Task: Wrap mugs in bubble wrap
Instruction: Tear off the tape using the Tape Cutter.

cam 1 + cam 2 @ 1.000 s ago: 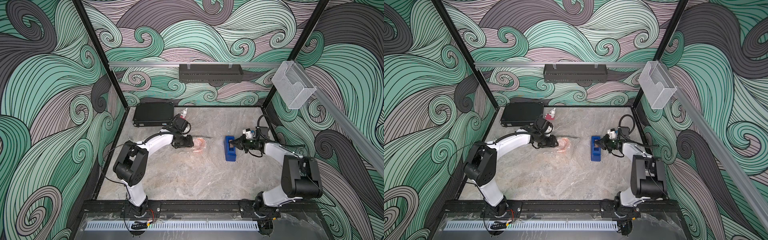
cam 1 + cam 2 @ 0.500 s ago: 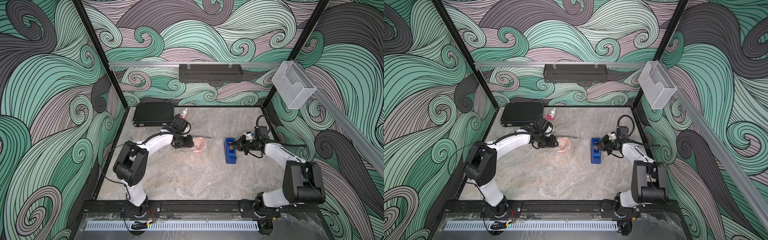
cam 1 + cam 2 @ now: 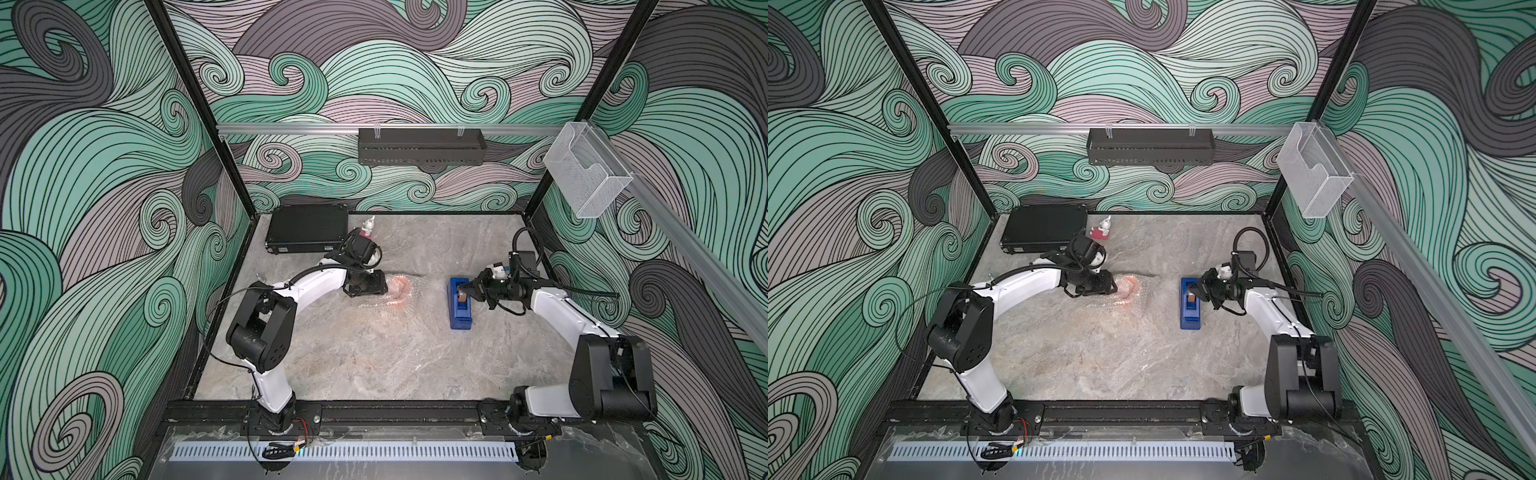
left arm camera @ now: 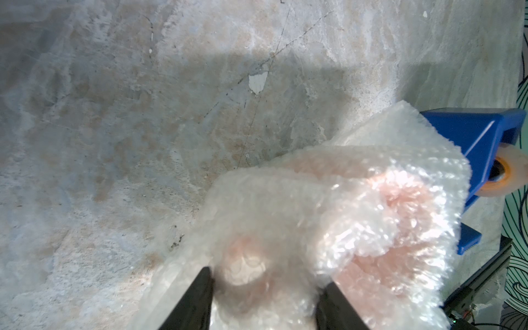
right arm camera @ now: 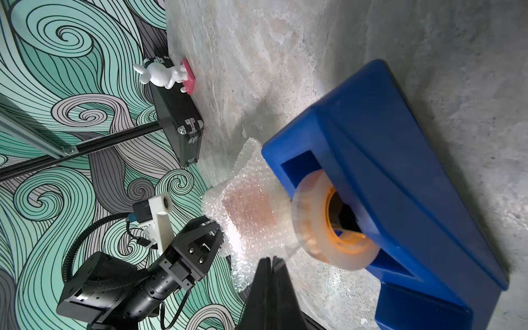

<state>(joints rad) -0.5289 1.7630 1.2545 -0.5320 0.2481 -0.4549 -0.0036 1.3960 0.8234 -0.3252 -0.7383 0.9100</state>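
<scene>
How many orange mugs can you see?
1. The orange mug sits wrapped in the bubble wrap, held by the left gripper, mid-table, near the blue tape dispenser. None seems hidden elsewhere.

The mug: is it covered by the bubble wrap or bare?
Covered. The mug shows only as an orange blur through the bubble wrap bunched around it.

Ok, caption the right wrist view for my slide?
Shut right gripper at the blue tape dispenser; left gripper beyond holds the mug in bubble wrap.
</scene>
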